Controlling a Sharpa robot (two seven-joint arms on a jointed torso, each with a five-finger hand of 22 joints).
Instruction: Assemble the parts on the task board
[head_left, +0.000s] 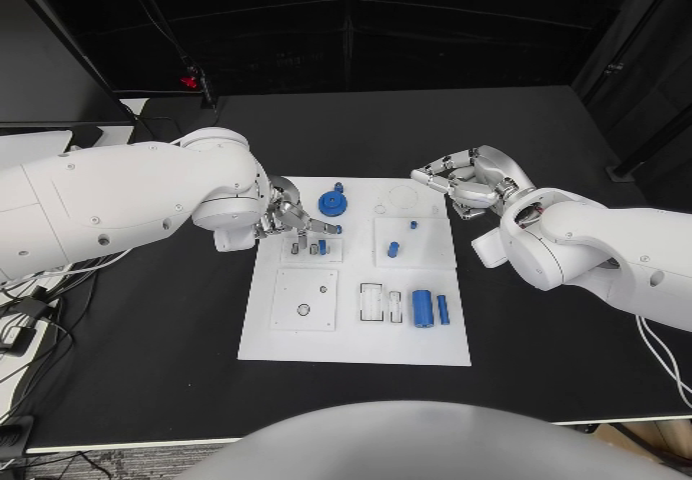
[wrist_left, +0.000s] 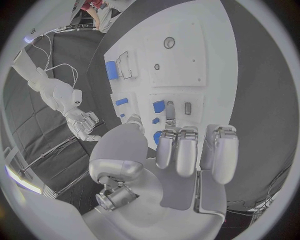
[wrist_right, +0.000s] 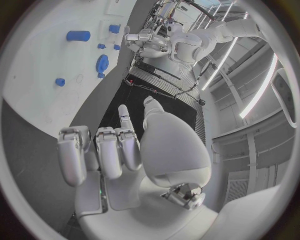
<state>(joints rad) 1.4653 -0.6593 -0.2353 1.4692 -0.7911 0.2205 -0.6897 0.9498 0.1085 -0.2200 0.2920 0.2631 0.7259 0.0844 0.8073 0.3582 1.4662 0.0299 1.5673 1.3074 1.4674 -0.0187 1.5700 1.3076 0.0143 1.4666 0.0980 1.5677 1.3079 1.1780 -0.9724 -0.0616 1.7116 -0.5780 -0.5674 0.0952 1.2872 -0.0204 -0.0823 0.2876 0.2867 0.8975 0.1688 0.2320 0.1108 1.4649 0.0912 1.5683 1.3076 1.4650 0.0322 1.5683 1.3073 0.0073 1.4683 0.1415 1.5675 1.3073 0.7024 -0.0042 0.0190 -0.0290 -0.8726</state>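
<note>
The white task board (head_left: 289, 340) lies mid-table. A blue gear (head_left: 333, 204) stands near its far edge, and a small blue peg (head_left: 320, 246) and two small blue pieces (head_left: 391, 247) sit in the middle blocks. A blue cylinder (head_left: 421, 308) and a thin blue bar (head_left: 443, 309) lie near the right front. My left hand (head_left: 284, 222) hovers over the far-left block, fingers pointing down beside the peg and holding nothing; a fingertip (wrist_left: 169, 112) is close to a blue piece (wrist_left: 159, 106). My right hand (head_left: 459, 180) hangs off the far-right corner, fingers loosely curved and empty.
Black table (head_left: 144, 370) surrounds the board on all sides. A square white plate with a round hole (head_left: 306, 298) and a slotted holder (head_left: 381, 302) occupy the board's front half. Cables run off the table's left edge (head_left: 29, 300).
</note>
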